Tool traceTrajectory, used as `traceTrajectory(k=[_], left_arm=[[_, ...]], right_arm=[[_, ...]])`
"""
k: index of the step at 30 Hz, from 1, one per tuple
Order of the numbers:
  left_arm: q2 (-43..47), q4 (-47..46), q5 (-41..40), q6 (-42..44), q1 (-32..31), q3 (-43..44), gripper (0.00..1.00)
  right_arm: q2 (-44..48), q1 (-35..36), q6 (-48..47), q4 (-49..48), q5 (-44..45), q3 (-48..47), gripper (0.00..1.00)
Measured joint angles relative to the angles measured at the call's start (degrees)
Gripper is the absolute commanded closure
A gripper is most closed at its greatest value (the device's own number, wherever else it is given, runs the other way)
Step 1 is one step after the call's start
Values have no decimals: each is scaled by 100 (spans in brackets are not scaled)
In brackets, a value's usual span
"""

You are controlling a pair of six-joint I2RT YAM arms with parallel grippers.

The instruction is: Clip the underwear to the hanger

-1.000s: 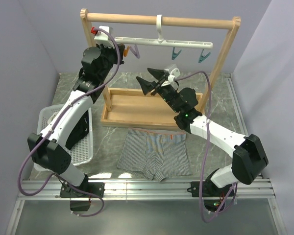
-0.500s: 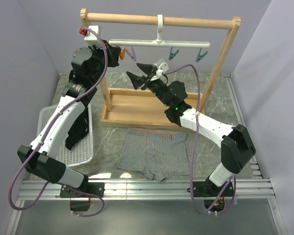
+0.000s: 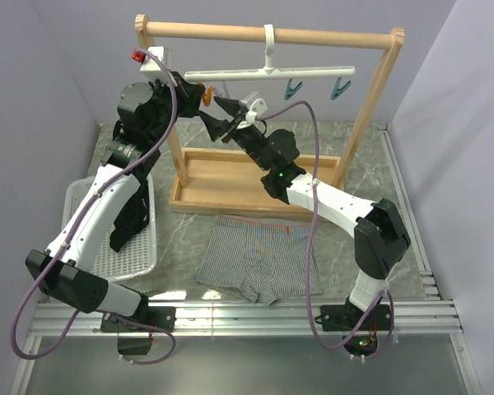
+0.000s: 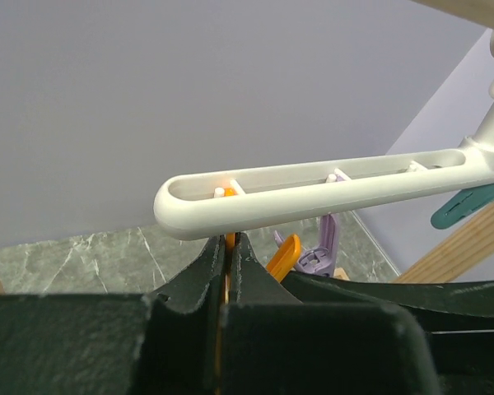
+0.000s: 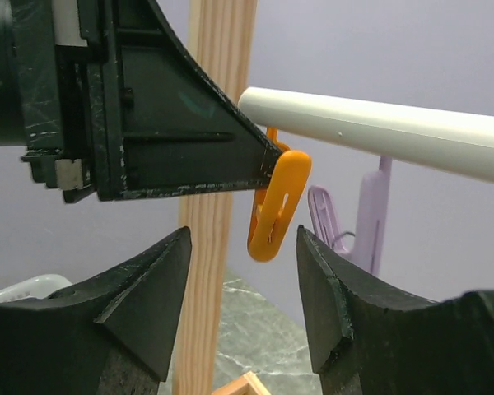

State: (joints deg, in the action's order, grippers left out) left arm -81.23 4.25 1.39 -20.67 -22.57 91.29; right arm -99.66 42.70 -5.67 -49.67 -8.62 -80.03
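The white hanger hangs by its hook from the wooden frame's top rail. My left gripper is at the hanger's left end, shut on the upper part of the orange clip. In the left wrist view the orange clip shows between and beside the closed jaws, under the hanger bar. My right gripper is open just below that clip. In the right wrist view the orange clip hangs above the gap of the right gripper. The striped grey underwear lies flat on the table, untouched.
A purple clip hangs beside the orange one, and two teal clips hang further right. The wooden frame stands over a wooden tray. A white basket holding a black garment sits at the left.
My right gripper has moved left and up, from the frame's middle to just under the orange clip. My left gripper has stayed shut on that clip, and the hanger has shifted slightly left.
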Motion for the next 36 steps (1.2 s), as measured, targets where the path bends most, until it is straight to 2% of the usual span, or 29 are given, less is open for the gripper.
traceTrajectory(k=[10,13,19,20,22,25,29,34,36], left_arm=[[74,17,188,-22,0,-109,100],[94,11,225,-20,9,-118,100],[227,-46,350,-11,17,-260,100],[243,-66,365,-7,20,-273,99],[269,-111,398,0,33,-299,95],[315,-192,426,26,44,-376,89],[446,-260,487,98,63,-505,75],[737,-221,726,273,79,-675,61],[837,-227,901,350,120,-697,59]], right_arm=[[-356,20,-153,-48,26,-302,42],[-400,17,-149,-44,26,-387,48],[-474,-24,-114,-15,-11,-590,77],[-472,-26,-94,-20,-15,-595,87],[-472,-39,-7,-17,-46,-621,100],[-472,-59,68,-2,-142,-636,100],[-472,-85,170,59,-216,-682,100],[-474,-151,293,227,-262,-739,100],[-476,-173,326,278,-264,-741,100]])
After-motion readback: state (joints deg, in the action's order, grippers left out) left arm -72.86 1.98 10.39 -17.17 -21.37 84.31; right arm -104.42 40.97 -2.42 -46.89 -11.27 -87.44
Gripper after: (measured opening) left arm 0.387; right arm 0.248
